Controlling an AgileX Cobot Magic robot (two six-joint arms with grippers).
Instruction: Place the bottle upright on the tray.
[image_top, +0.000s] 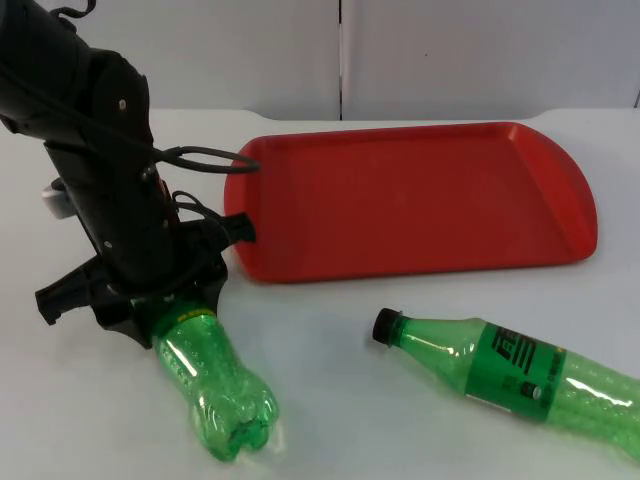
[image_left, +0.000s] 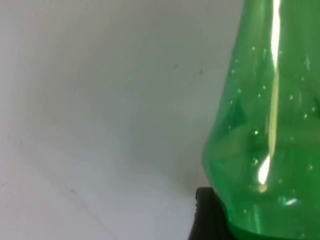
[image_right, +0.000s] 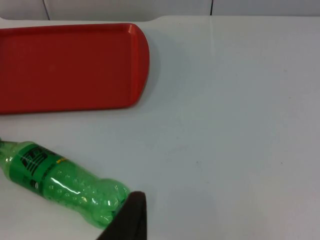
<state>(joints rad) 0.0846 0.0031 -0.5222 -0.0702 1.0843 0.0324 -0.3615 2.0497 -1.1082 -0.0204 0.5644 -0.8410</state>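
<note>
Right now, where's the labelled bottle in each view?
Top view: labelled bottle lies on the table, lower right, before the red tray.
Left wrist view: the unlabelled bottle, held by the left gripper.
Right wrist view: labelled bottle lies beside the right gripper, near the tray.
Shared landmark: the tray.

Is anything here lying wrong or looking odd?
Yes. Both green bottles are on their sides off the red tray: the labelled bottle lies loose on the table, and the left claw grips the label-less bottle by its neck end.

White table: red tray, labelled bottle.
</note>
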